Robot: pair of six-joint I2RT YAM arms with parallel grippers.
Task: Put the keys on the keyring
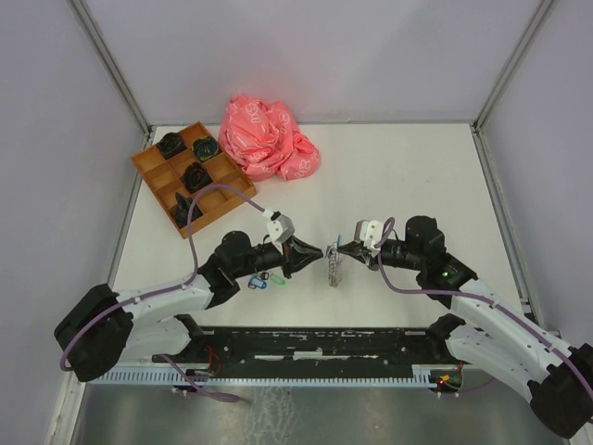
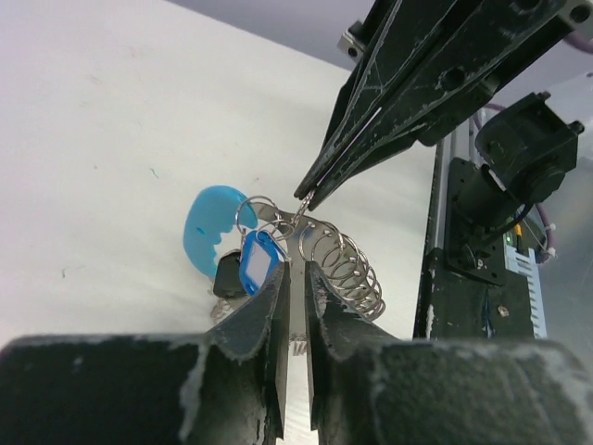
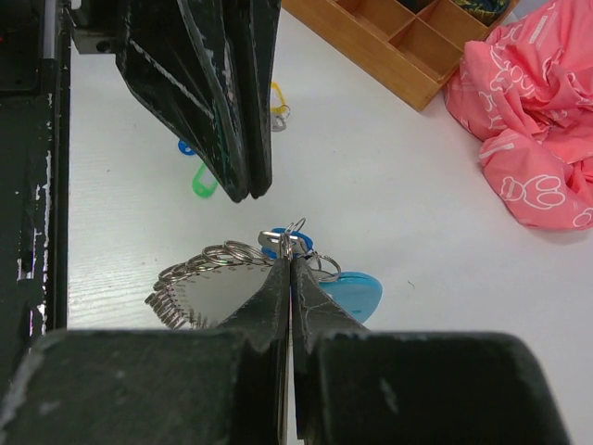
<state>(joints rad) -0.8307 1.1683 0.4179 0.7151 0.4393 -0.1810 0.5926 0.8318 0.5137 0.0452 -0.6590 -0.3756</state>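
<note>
Over the counter (image 1: 417,176) middle, top view: right hand (image 1: 341,248) clamped on the keyring (image 1: 334,269), which dangles under its tips; left hand (image 1: 313,250) faces it, close. Left wrist: left jaws a slit apart, nothing between; blue-tagged key (image 2: 258,262) just beside them, at the keyring coils. Right wrist: green key tag (image 3: 204,181) lies on the counter beyond.

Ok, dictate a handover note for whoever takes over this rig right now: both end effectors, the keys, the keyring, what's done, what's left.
Left end effector: fingers slightly parted, apparently holding nothing, beside the keyring.
Right end effector: shut on the silvery chain keyring with a light blue curved segment, pinching its top over the white table.
Done: a silver key with a blue plastic tag appears to hang on the keyring.
To do: the green-tagged key, yellow-tagged key and another blue-tagged key lie loose on the table.
</note>
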